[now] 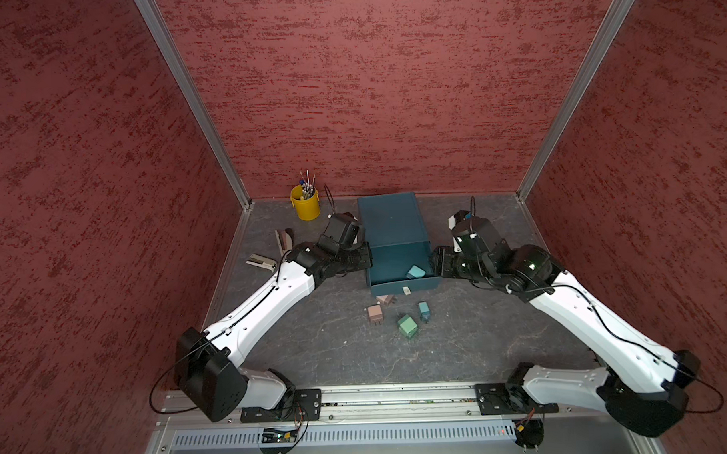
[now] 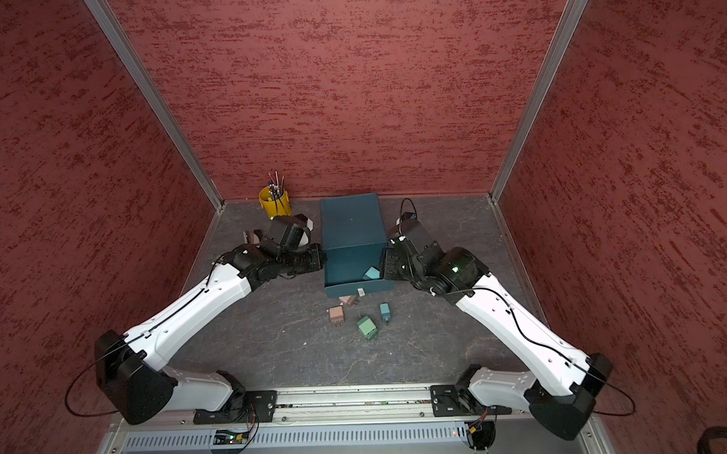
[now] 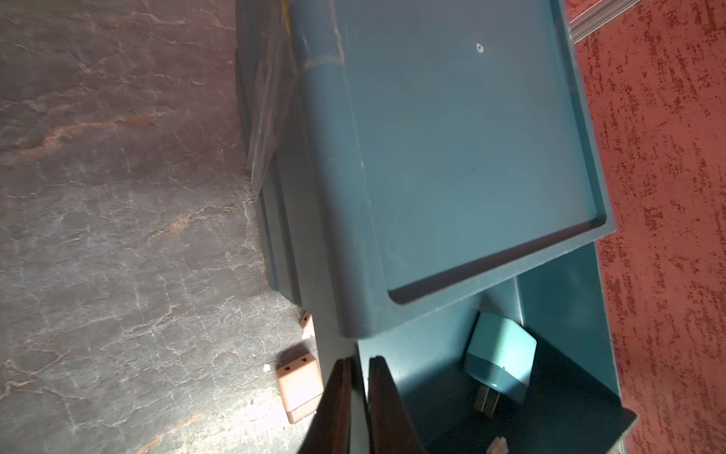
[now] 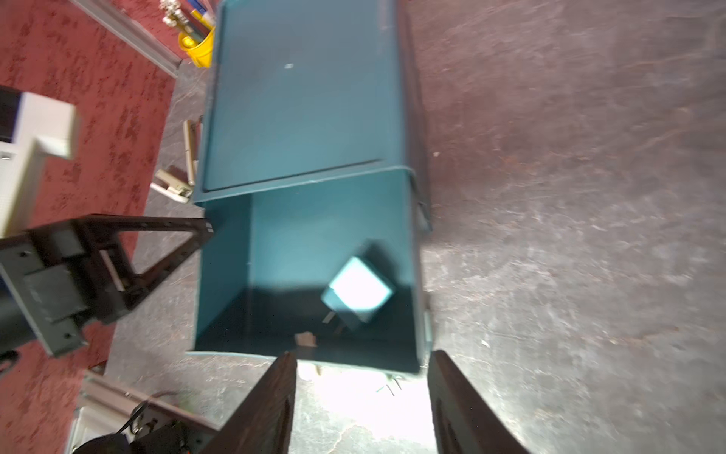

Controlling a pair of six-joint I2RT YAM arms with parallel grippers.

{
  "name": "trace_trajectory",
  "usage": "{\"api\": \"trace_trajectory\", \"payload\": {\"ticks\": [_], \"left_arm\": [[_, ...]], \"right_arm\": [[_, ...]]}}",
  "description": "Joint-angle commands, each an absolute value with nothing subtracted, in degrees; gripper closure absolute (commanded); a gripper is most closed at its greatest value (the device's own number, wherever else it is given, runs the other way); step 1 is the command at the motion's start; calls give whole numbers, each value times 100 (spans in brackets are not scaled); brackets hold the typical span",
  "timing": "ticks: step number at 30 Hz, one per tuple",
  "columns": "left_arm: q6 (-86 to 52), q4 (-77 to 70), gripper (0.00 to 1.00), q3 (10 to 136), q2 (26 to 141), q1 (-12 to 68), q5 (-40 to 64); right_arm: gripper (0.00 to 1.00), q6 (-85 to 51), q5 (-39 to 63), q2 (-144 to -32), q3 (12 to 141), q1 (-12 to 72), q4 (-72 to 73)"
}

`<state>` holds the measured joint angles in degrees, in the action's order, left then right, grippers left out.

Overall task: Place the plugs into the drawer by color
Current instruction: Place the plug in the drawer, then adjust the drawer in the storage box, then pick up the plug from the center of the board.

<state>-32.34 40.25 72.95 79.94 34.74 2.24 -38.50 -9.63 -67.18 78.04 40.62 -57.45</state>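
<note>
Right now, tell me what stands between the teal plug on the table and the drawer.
Only the drawer's own front wall: the teal plug lies on the table in front of it and must go over. The drawer stands open on top; nothing visible covers it.

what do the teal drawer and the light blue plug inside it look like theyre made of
The drawer is probably moulded plastic, though painted metal is possible: thin, smooth walls with a soft sheen. The plug looks like glossy hard plastic, given the bright highlight on its face; its prongs look like bare metal, dull grey.
</note>
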Motion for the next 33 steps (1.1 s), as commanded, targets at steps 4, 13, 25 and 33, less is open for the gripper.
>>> {"api": "trace_trajectory", "payload": {"ticks": [4,13,25,33], "left_arm": [[-2938,4120,91,7525,8156,3497,-105],[-2777,4199,92,7609,8164,3489,-341],[-2641,4172,75,7718,8158,3505,-288],[-2817,4079,44,7545,7799,3497,-144]], "right_arm": [[39,-4496,-1095,-5643,6659,3201,-5925],[36,-4830,-1,-5241,4638,2944,-5038],[35,-5077,1134,-5752,3217,3051,-2893],[30,-4872,1053,-6336,3182,3263,-2310]]}}
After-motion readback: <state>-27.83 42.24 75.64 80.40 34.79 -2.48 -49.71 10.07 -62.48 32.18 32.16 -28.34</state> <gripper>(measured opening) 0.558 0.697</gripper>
